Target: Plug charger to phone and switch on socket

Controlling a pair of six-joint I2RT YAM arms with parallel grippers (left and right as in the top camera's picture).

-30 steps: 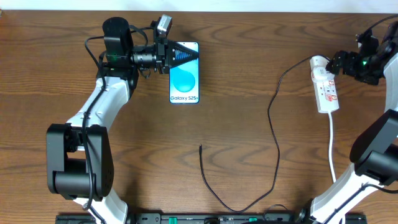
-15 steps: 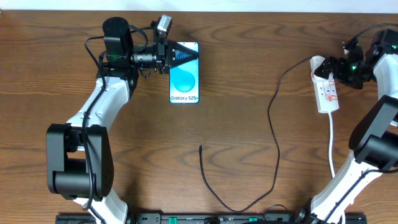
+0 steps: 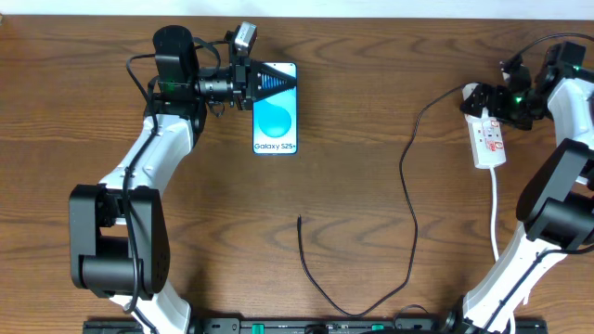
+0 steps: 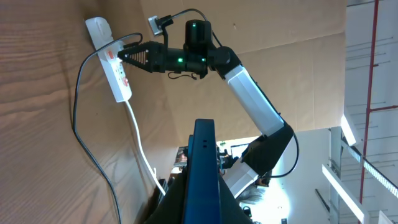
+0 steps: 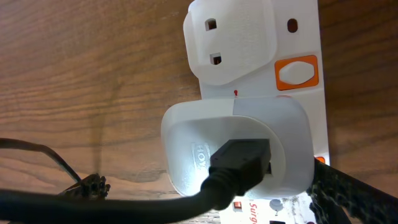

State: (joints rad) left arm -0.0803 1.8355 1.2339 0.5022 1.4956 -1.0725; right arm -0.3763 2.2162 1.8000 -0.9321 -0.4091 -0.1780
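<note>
table (image 3: 371,93): matt grained wood | socket (image 3: 489,148): glossy white plastic | phone (image 3: 276,121): glossy screen | charger (image 3: 415,237): matt black

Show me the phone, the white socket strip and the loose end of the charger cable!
phone (image 3: 276,125), overhead view, middle of its blue screen.
socket (image 3: 493,154), overhead view, bare lower end of the white strip.
charger (image 3: 299,223), overhead view, its loose plug tip.

From overhead we look straight down on the table (image 3: 362,186), with the whole workspace in frame and the power strip (image 3: 489,139) at upper right. Our left wrist view, rolled sideways, looks low across the tabletop towards the far right arm (image 4: 252,93), with that same strip small at upper left. Our right wrist view sits very close over the strip, which fills the right of the frame.
</note>
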